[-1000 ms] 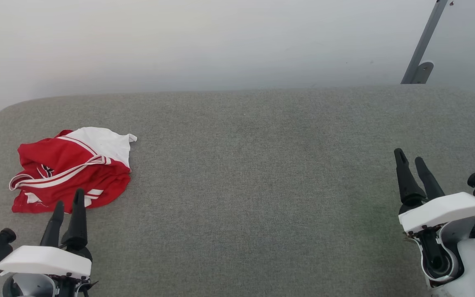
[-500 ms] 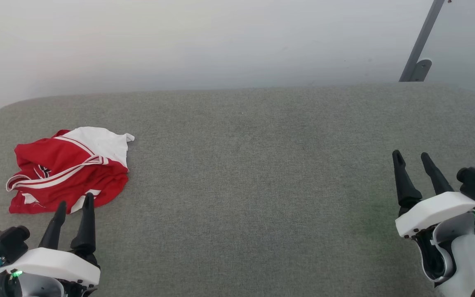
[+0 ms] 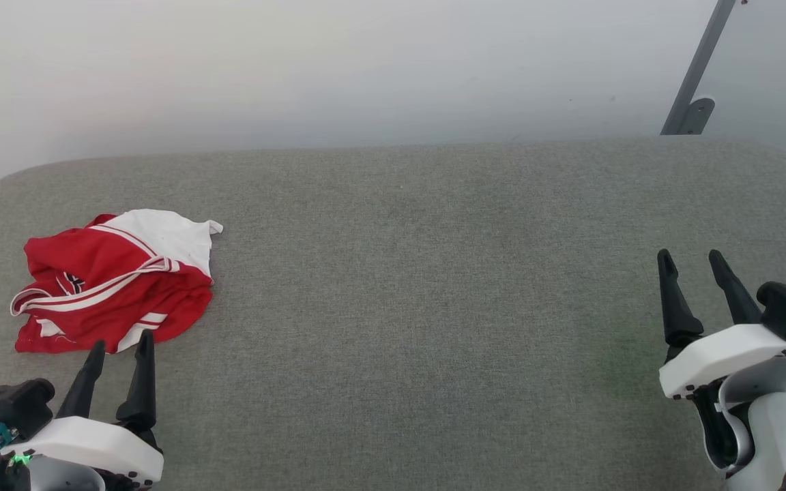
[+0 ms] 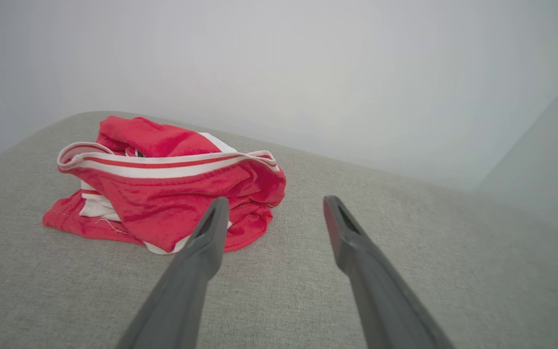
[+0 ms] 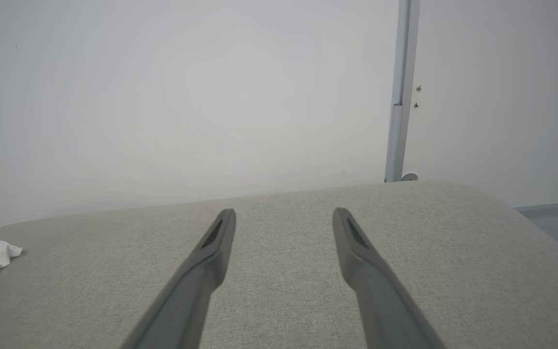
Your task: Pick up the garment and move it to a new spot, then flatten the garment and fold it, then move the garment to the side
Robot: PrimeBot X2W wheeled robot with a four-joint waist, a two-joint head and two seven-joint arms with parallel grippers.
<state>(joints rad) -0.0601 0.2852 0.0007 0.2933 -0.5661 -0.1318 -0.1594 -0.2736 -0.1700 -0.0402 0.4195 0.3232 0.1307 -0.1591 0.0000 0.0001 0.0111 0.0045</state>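
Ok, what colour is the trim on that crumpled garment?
The trim is white with a red stripe, on the red garment; clearest in the left wrist view.

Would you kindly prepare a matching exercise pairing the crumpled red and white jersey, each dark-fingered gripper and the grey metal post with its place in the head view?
Things:
1. crumpled red and white jersey
2. left gripper
3. right gripper
4. grey metal post

Places:
A. upper right, behind the grey fabric surface
B. lower right, open, over bare fabric
C. left side, lying in a heap
D. lower left, open, near the jersey

Pairs: 1-C, 2-D, 3-B, 4-A
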